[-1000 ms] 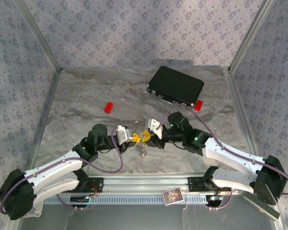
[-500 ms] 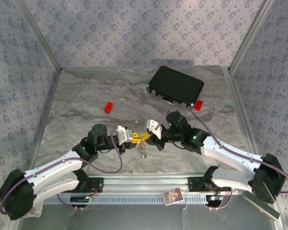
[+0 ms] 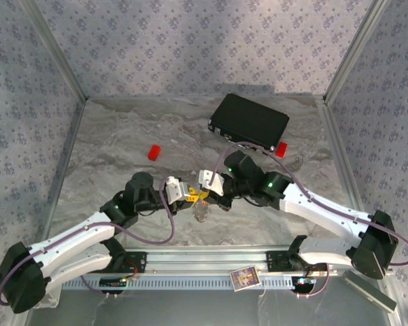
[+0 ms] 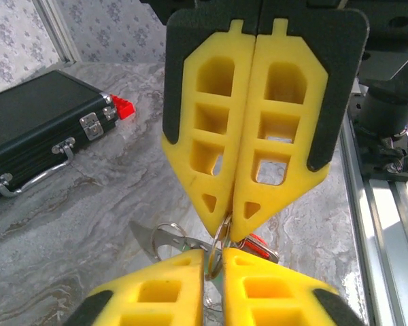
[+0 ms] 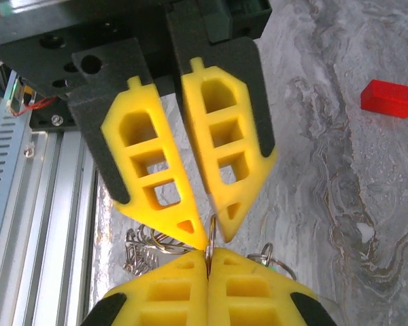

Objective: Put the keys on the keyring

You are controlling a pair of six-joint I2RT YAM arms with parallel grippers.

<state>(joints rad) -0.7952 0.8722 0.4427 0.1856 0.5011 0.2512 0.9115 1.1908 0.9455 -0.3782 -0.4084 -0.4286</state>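
Both grippers meet tip to tip well above the table near its front middle, with a small bundle (image 3: 202, 212) dangling below. The keyring (image 4: 222, 234) is a thin silvery ring. My right gripper (image 4: 229, 221) (image 5: 209, 257) (image 3: 205, 195) is shut on its upper part. My left gripper (image 4: 215, 257) (image 5: 211, 232) (image 3: 190, 197) is closing on the same ring from the opposite side, its jaws a sliver apart. A silver key blade (image 4: 144, 238) and a red-headed key (image 4: 260, 246) hang behind the ring. A tangle of chain and small rings (image 5: 139, 250) lies under the fingers.
A black case (image 3: 250, 122) (image 4: 34, 115) lies at the back right, with a red block (image 3: 281, 149) (image 4: 122, 106) at its corner. Another red block (image 3: 154, 151) (image 5: 389, 98) sits left of centre. The aluminium rail (image 3: 204, 261) runs along the table's front edge.
My right gripper has shut and shifted left with its arm, closing in on the left gripper. The left jaws parted slightly, then narrowed again. The bundle still hangs between them.
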